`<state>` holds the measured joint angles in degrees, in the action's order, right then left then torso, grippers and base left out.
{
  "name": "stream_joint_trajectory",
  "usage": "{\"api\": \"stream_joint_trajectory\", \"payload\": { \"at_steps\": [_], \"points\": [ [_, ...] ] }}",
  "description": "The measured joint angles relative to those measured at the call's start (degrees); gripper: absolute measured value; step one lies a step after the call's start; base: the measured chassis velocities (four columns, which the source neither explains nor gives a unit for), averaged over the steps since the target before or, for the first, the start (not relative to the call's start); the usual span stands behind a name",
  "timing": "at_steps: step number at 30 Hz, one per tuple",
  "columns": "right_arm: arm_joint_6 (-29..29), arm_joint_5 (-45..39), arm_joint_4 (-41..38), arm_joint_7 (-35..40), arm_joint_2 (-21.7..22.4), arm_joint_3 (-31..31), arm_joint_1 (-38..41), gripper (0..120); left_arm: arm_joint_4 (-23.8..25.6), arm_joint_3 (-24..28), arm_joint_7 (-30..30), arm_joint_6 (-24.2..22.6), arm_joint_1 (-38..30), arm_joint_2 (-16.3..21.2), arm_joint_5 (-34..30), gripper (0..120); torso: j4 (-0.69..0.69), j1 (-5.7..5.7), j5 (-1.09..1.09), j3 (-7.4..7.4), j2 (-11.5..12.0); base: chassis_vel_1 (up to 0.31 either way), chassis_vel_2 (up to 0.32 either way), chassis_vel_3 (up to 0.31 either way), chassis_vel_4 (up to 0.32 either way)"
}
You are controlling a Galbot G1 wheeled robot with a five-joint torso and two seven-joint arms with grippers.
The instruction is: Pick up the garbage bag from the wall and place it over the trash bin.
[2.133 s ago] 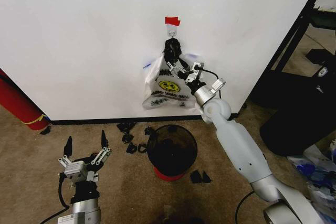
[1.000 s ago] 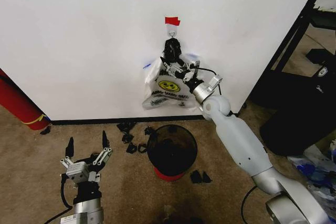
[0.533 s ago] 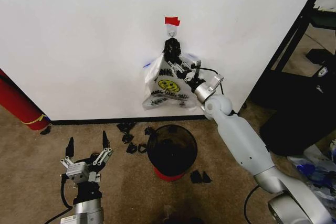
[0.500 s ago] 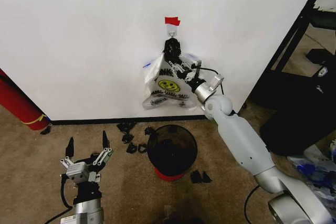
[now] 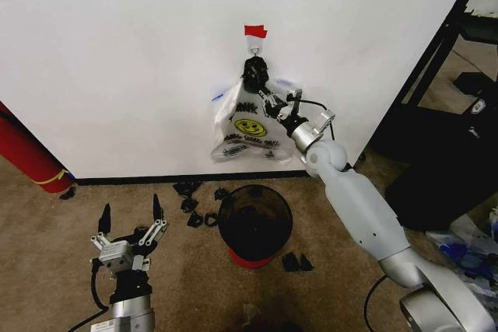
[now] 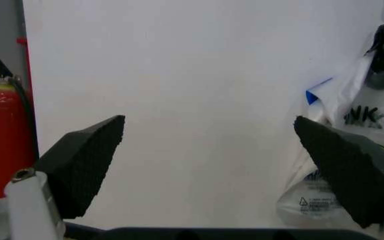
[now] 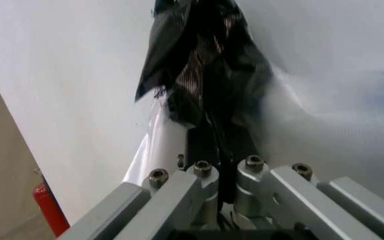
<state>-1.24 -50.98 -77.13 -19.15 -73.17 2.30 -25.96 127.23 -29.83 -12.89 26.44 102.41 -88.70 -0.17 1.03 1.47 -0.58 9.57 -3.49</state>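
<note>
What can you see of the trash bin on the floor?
The trash bin is small, round and dark, with a glossy wall and a red base. It stands upright and open-topped on the brown carpet, near the white wall, below the hanging bags. Small black scraps lie around it; only the carpet touches it.

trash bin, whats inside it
Nothing shows inside the trash bin: its dark interior looks empty and no bag lines it. The very bottom is too dark to tell. It stands on carpet below the wall.
</note>
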Motion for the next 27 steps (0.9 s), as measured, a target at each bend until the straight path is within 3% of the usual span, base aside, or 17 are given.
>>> {"api": "stream_joint_trajectory", "payload": {
  "at_steps": [14,27],
  "points": [
    [-0.94,1.05,-4.72,-0.24,2.37,1.36,-6.89,0,-0.20,0.87,-0.05,-0.21,-0.42,0.07,0.15,99,0.01,0.00,0.01,0.00,0.00,0.000,0.000,0.000,0.000],
    [-0.18,0.80,-1.42,0.31,0.19,0.96,-2.66,5,-0.23,0.78,-0.05,-0.34,-0.31,0.14,0.24,100,0.00,0.00,0.00,0.00,0.01,0.000,0.000,0.000,0.000]
  ]
}}
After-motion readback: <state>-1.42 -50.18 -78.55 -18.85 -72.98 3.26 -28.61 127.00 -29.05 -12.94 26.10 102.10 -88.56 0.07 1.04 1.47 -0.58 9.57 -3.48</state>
